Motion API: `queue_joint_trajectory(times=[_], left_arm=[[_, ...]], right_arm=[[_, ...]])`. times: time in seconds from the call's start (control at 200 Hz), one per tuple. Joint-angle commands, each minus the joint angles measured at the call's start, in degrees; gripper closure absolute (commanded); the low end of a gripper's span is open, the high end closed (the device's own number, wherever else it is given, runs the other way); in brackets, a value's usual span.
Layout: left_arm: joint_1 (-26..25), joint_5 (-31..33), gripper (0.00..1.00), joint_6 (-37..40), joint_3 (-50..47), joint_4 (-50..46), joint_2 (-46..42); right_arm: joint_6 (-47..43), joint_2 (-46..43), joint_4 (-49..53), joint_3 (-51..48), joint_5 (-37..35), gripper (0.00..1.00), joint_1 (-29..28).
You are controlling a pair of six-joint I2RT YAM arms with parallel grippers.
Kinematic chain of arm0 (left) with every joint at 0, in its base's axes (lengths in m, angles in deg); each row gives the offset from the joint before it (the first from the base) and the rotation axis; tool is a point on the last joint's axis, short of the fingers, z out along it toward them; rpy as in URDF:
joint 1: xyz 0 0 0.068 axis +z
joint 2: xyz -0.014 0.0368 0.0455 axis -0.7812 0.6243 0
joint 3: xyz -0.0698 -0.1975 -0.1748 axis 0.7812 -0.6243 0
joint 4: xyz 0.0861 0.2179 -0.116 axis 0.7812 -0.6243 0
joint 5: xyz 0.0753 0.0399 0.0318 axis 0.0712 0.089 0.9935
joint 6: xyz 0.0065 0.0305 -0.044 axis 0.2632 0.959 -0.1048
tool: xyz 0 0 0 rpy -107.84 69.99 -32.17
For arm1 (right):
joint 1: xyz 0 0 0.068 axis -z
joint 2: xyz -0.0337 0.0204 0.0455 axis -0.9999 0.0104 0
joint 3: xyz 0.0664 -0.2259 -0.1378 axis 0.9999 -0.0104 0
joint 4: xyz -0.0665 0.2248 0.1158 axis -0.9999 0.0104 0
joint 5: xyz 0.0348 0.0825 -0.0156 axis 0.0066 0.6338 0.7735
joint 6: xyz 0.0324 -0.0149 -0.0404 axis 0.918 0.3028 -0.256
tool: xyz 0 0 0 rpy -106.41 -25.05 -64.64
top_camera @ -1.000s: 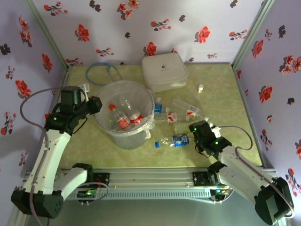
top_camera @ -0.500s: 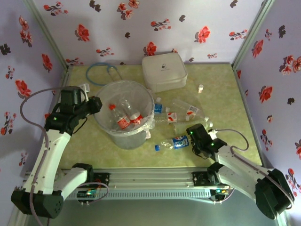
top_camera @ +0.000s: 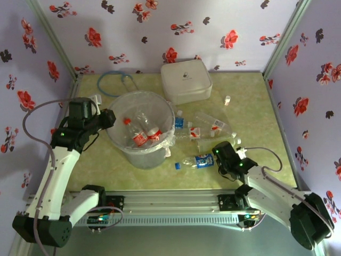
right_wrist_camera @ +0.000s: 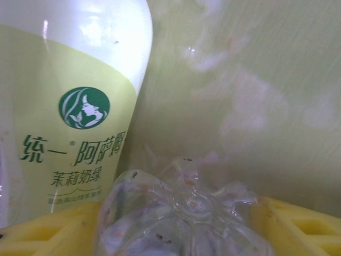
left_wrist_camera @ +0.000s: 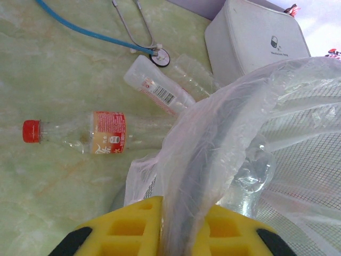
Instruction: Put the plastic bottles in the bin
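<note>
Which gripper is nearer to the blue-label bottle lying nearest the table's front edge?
Right. The right gripper straddles that bottle; the left gripper is at the bin, pinching its rim.

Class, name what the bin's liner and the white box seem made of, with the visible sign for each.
Bin liner: likely thin clear plastic film; it crinkles, glints and is see-through. White box: probably matte moulded plastic; smooth faces, rounded corners, though the look leaves it open.

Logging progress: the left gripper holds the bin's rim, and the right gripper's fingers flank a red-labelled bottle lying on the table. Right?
Not quite. The bottle at the right gripper has a blue label, not red; the top external view shows it. The left gripper does hold the rim of the bin.
</note>
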Motion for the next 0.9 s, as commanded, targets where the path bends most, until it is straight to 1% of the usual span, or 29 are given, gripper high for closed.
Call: queue_joint_trajectory(times=[0.0,0.095,0.115,0.2,0.315,0.435,0.53,0.615,0.765,0.895], left_arm=[[-0.39,1.16,1.00,0.57,-1.97,3.19,0.85],[-0.38,1.14,1.00,0.33,-2.31,3.21,0.65],[-0.44,1.15,1.00,0.32,-2.40,3.21,0.55],[-0.45,1.15,1.00,0.43,-2.67,2.94,0.45],[-0.38,1.15,1.00,0.16,-2.84,3.18,0.28],[-0.39,1.15,1.00,0.25,-2.76,2.97,-0.14],[-0.35,1.39,1.00,0.66,-2.45,2.35,-0.42],[-0.41,1.40,1.00,0.77,-2.34,2.22,-0.33],[-0.39,1.19,1.00,0.26,-2.58,2.50,0.21],[-0.44,0.80,1.00,0.14,-2.68,2.81,0.04]], right_arm=[[1.41,-3.19,1.89,-0.42,-3.36,0.33,-0.48],[-0.78,-6.03,4.21,1.03,-4.70,0.38,-0.39],[-1.78,-6.56,5.06,2.01,-6.49,0.39,-0.39],[-7.53,-7.31,9.79,6.96,-9.51,0.40,-0.39],[-13.75,-6.05,15.02,13.65,-12.91,0.39,-0.39],[-18.11,-4.81,17.50,18.44,-14.16,0.40,-0.39],[-22.39,-5.45,17.82,22.19,-15.56,0.45,-0.39],[-29.29,-5.60,18.98,27.66,-18.31,0.47,-0.31],[-43.41,-2.40,24.64,40.66,-27.12,0.49,-0.28],[-53.44,0.21,20.78,47.59,-29.78,0.52,-0.16]])
